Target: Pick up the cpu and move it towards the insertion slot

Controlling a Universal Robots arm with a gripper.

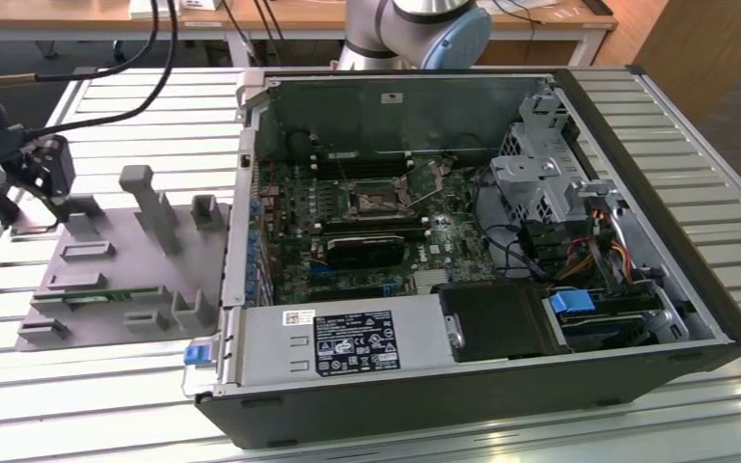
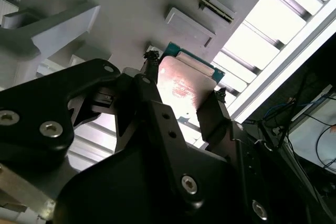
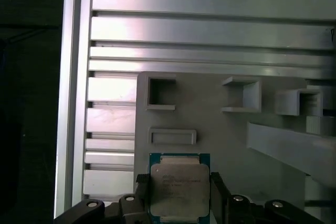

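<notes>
Tabletop point(image 1: 718, 125): slatted aluminium. I see the computer case point(image 1: 474, 410) mid-surface and the grey tray point(image 1: 126, 275) by the edge at the exterior view's left.
Computer case: open-sided; a black printed label point(image 1: 351, 342) sits along its near edge.
Insertion slot point(image 1: 373, 202): on the green board point(image 1: 454, 236), well apart from the gripper point(image 3: 179, 198).
Gripper: clamped on the cpu point(image 3: 179, 184), with fingers point(image 3: 142, 195) on opposite edges.
Cpu: over the tray's far corner at the exterior view's left. I cannot read its lid print.

grey tray point(image 1: 126, 268), open computer case point(image 1: 474, 400), slatted table point(image 1: 62, 397)
</notes>
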